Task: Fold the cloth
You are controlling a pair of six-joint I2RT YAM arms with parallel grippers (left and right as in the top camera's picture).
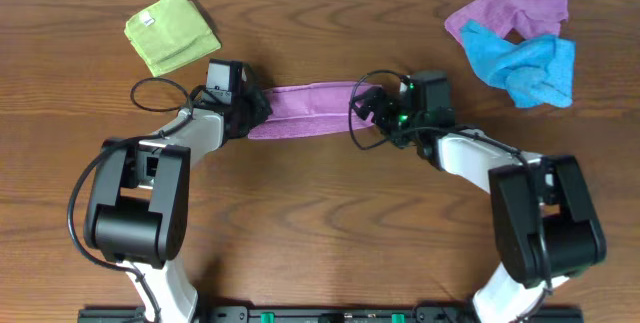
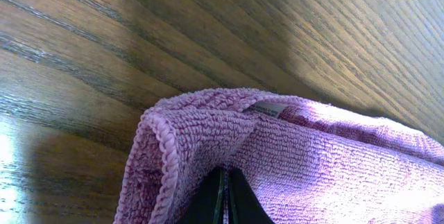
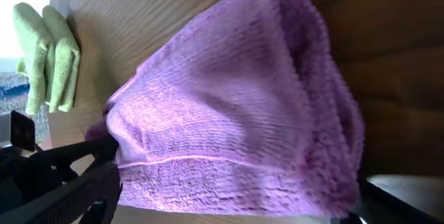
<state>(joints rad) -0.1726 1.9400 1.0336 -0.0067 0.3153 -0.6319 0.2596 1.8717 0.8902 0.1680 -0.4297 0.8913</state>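
Starting overhead, where is the cloth?

Stretched as a narrow band between my arms, mid-surface (image 1: 320, 203). The cloth (image 1: 308, 110) has my left fingers (image 1: 250, 113) at one end and my right fingers (image 1: 365, 106) at the other. The lime-green cloth (image 1: 172, 31) lies well apart at the far left. The blue cloth (image 1: 525, 68) and a second purple cloth (image 1: 505, 11) are heaped together at the far right.

Your left wrist?

My left fingers (image 2: 232, 203) are clenched together over a hemmed corner. The cloth (image 2: 326, 168) lies beneath them, with its white tag (image 2: 269, 108) just above. That bite looks shallow to me.

And the right wrist?

The cloth (image 3: 229, 106) fills the view, bunched up. One of my right fingers (image 3: 62, 182) shows dark at the lower left, but the pile hides the gap, so I cannot tell whether they grip.

What could go wrong?

Pulling the ends apart could drag the corner out of my left grasp. If the right hold is loose, that end would drop, and the fold would land crooked or bunched.
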